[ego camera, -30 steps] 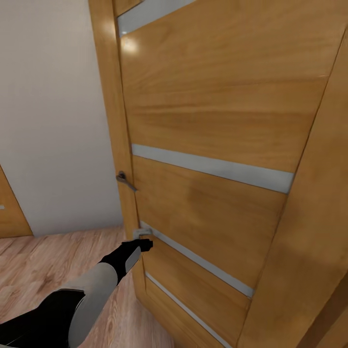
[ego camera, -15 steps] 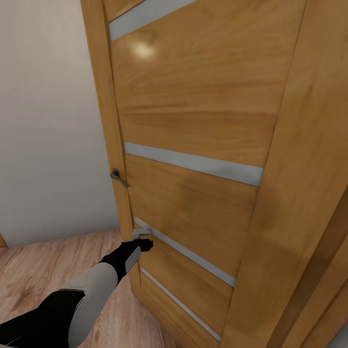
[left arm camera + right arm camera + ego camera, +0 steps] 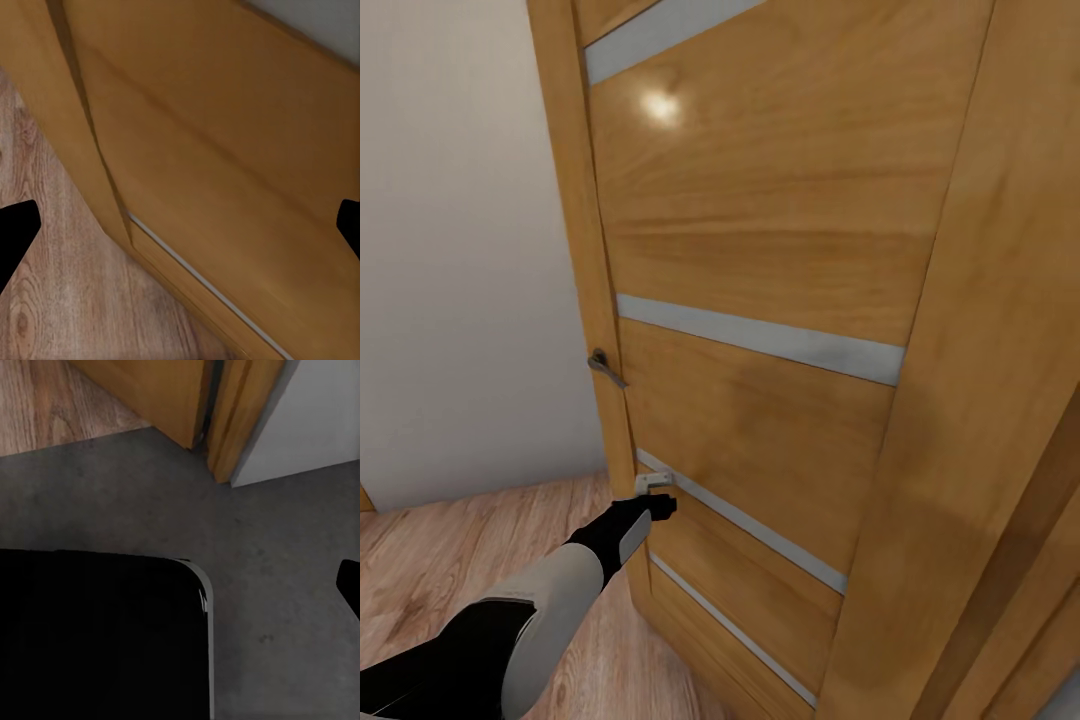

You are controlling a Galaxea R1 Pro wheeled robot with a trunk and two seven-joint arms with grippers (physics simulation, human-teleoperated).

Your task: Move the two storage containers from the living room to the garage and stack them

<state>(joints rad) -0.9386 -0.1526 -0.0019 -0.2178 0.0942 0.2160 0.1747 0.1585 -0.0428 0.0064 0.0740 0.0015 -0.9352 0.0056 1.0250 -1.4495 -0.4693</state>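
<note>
The two storage containers are out of view. My left arm reaches forward, and its gripper (image 3: 660,495) is close against the free edge of a wooden door (image 3: 760,250), low down under the handle (image 3: 605,366). In the left wrist view the gripper (image 3: 180,229) is open, its fingertips (image 3: 15,229) wide apart with nothing between them, facing the door's lower panel. In the right wrist view a dark grey concrete floor (image 3: 285,547) lies below my right gripper (image 3: 180,589), which is open and empty, with one fingertip (image 3: 351,585) at the picture's edge.
The door has pale horizontal stripes and stands ajar beside a beige wall (image 3: 460,250). A wooden door frame (image 3: 1000,400) rises close at the right. Light wood planks (image 3: 440,560) cover the floor here. A black part of my own base (image 3: 97,637) sits over the concrete.
A second ago the camera shifted, so the door slid left in the picture. Over the last half second nothing has moved.
</note>
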